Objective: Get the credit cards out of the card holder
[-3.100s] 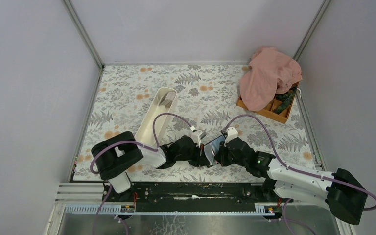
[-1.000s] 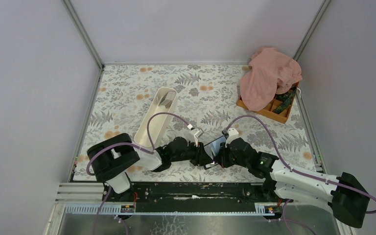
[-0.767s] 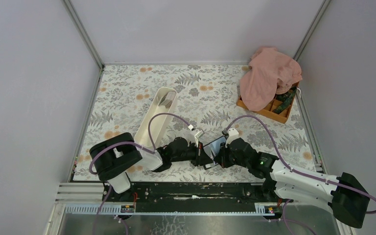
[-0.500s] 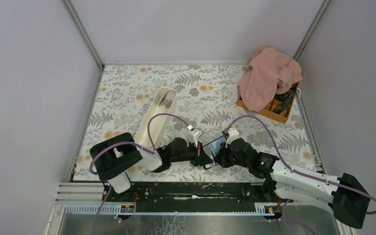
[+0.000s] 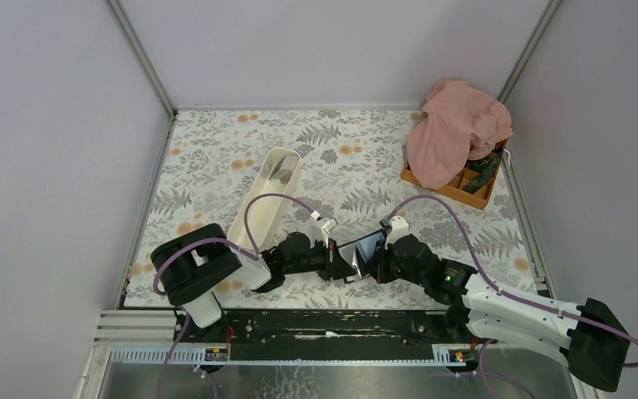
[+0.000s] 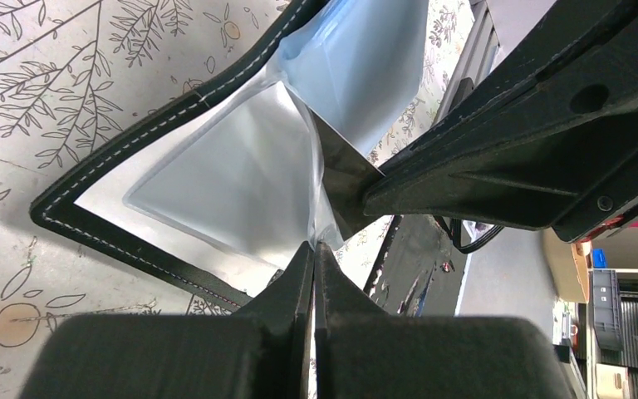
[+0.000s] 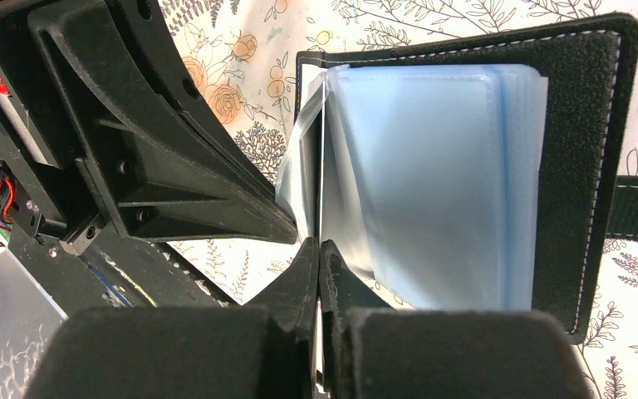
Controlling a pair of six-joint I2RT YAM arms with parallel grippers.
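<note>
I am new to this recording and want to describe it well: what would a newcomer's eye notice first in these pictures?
First, the open black card holder at the front middle of the table, its clear sleeves pinched from both sides by the shut left jaws and right jaws. Next, the pink cloth heaped over the orange compartment box in the far right corner, and the long white tray left of centre.
</note>
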